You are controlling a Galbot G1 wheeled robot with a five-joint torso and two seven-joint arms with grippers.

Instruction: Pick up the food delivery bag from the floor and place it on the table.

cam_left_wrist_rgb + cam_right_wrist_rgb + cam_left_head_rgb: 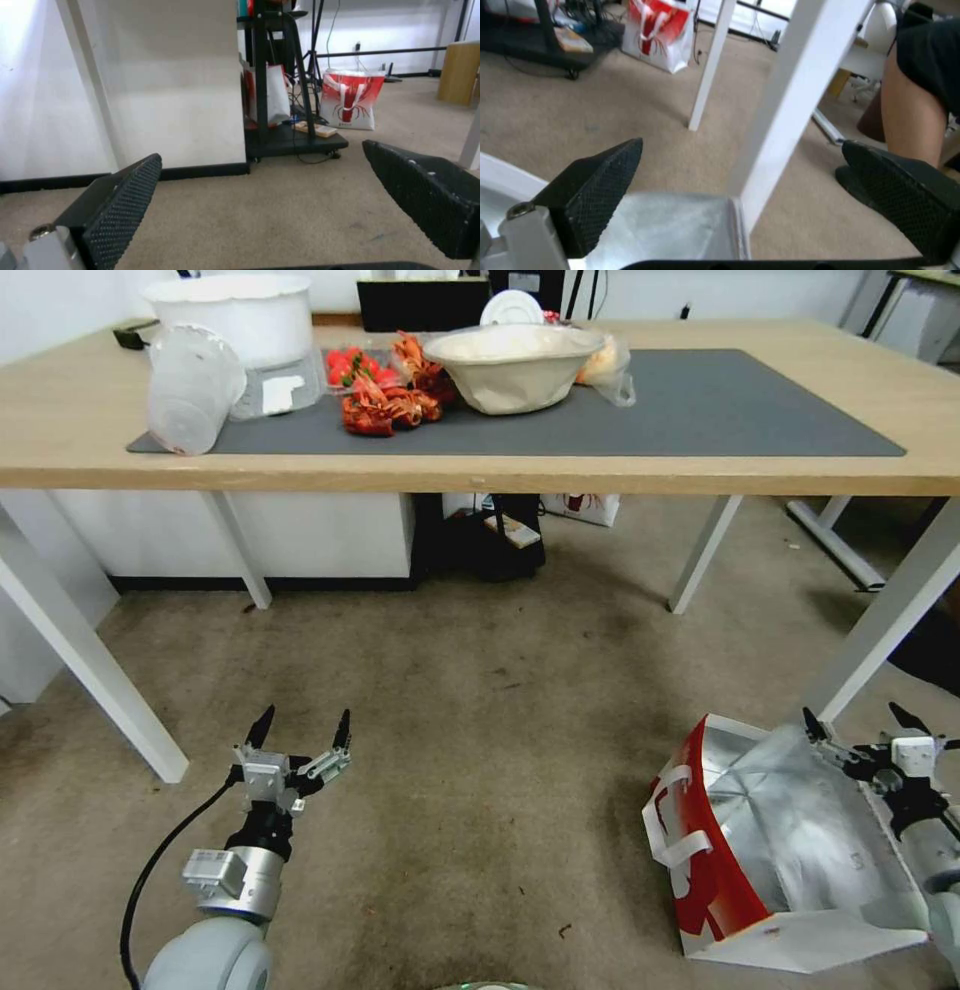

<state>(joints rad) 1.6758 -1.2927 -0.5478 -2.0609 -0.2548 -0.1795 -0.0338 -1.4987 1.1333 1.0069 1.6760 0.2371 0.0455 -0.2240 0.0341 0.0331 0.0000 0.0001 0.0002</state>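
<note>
One large boxy red-and-white food delivery bag with silver foil lining (790,850) lies tipped on the beige-brown mottled floor (470,750), near and to the right, just beside one of the white legs of the table. Its open foil mouth faces up, and two white strap handles show on its red left side. The right gripper (865,730) hangs over the bag's far right corner with its two black fingers spread wide apart, holding nothing; in the right wrist view the foil lining (670,225) sits just below them. The left gripper (300,732) hovers above bare floor, near and to the left, well apart from the bag, its two fingers also spread and empty. The large light-wood table (700,475) stands farther off, carrying one dark grey mat (720,410), one beige bowl (512,365), one white bucket (235,315) and red crayfish (385,400).
</note>
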